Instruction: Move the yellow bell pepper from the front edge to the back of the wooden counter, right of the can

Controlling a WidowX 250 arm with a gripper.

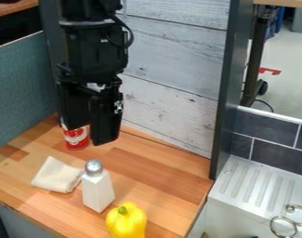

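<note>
The black two-finger gripper (88, 133) hangs before a red-and-white cylindrical can (77, 141); I cannot tell its jaws' opening or grip. A flat base steadies the silver-topped white shaker (97, 191) between a folded cream cloth (56, 175) and yellow toy pepper (127, 222) on the wooden counter (162, 186).

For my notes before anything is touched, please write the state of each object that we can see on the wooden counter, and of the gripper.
Red and white can: upright, partly hidden behind the gripper
Cream cloth: folded, lying on the counter
White shaker: upright, metal top on
Yellow pepper: whole, green stem end up
Gripper: hanging above the counter
</note>
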